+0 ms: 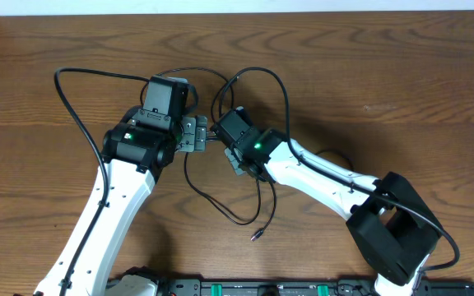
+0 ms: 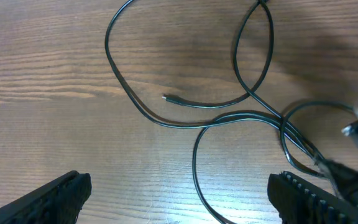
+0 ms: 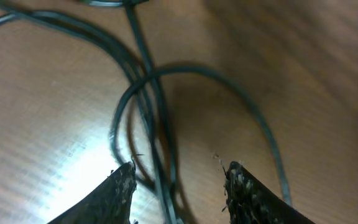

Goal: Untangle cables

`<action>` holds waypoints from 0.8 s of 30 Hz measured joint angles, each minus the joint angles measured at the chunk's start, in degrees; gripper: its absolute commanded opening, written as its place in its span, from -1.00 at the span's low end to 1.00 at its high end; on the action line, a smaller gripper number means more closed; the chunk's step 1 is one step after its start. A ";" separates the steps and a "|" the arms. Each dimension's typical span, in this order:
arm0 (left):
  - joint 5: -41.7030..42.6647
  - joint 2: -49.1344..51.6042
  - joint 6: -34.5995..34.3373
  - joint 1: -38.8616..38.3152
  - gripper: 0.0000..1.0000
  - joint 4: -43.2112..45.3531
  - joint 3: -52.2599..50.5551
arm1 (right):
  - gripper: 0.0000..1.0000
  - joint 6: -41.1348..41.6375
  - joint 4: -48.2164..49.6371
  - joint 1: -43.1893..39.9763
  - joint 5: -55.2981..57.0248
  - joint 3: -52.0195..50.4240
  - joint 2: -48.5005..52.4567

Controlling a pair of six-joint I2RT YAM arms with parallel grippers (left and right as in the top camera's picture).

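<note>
Cables (image 3: 148, 71) run lengthwise between half-open jaws of the right pincer (image 3: 179, 168), unclamped; the left pincer (image 2: 179, 180) gapes empty nearby.

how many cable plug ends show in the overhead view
1: a plug end lies toward the table's front edge, beside the right arm. Others may hide under the arms.
</note>
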 measured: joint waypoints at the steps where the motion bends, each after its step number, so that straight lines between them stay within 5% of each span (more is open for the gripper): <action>1: 0.00 0.00 0.00 0.00 0.92 0.00 0.00 | -0.10 -0.02 -0.04 -0.33 0.90 0.00 0.00; 15: 0.00 0.00 0.00 0.00 0.92 0.02 0.00 | -0.18 3.15 -5.42 -11.15 2.95 -1.62 0.00; 24: 0.00 0.00 0.00 0.00 0.92 0.02 0.00 | -0.17 3.85 -4.20 -10.82 -0.07 -8.48 0.00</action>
